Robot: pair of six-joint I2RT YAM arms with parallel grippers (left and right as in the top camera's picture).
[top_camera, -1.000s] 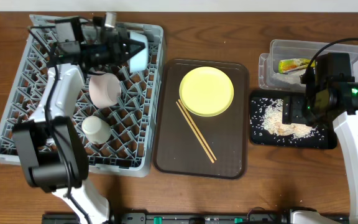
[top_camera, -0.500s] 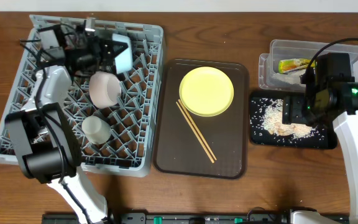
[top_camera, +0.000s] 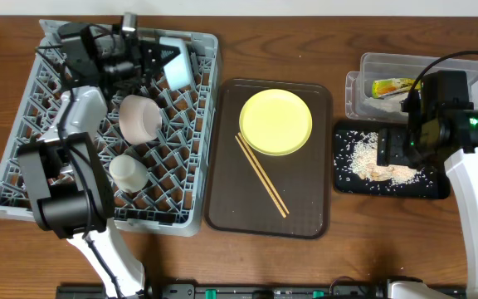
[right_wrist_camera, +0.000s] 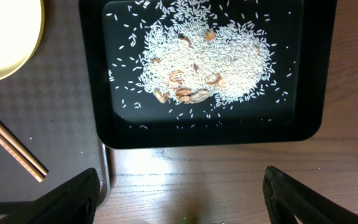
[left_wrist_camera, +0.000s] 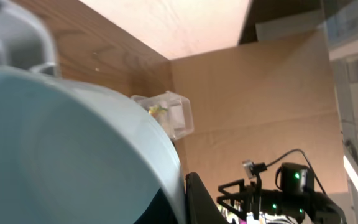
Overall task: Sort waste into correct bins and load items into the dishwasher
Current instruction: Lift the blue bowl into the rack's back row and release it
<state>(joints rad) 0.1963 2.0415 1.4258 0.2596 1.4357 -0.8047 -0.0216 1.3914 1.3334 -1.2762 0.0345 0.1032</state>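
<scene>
My left gripper [top_camera: 158,56] is shut on the rim of the light-blue bowl [top_camera: 178,64], which hangs over the far side of the grey dishwasher rack [top_camera: 23,166]. In the left wrist view the bowl [left_wrist_camera: 73,155] fills the left, pinched against a black finger [left_wrist_camera: 205,202]. A pale pink bowl [top_camera: 139,118] and a small white cup [top_camera: 128,172] sit in the rack. My right gripper [top_camera: 411,139] hangs open over the black tray [right_wrist_camera: 312,74] of rice [right_wrist_camera: 210,56]. The yellow plate [top_camera: 275,121] and chopsticks [top_camera: 261,175] lie on the brown serving tray [top_camera: 222,199].
The clear tub [top_camera: 372,62] at the far right holds the snack wrapper [top_camera: 392,86]. The black tray [top_camera: 347,184] sits in front of it, right beside the serving tray's edge [right_wrist_camera: 103,180]. The black tray lies below my right gripper [right_wrist_camera: 182,208].
My left gripper swung the light-blue bowl left over the rack, then back right and toward the far edge. The right arm has not moved.
</scene>
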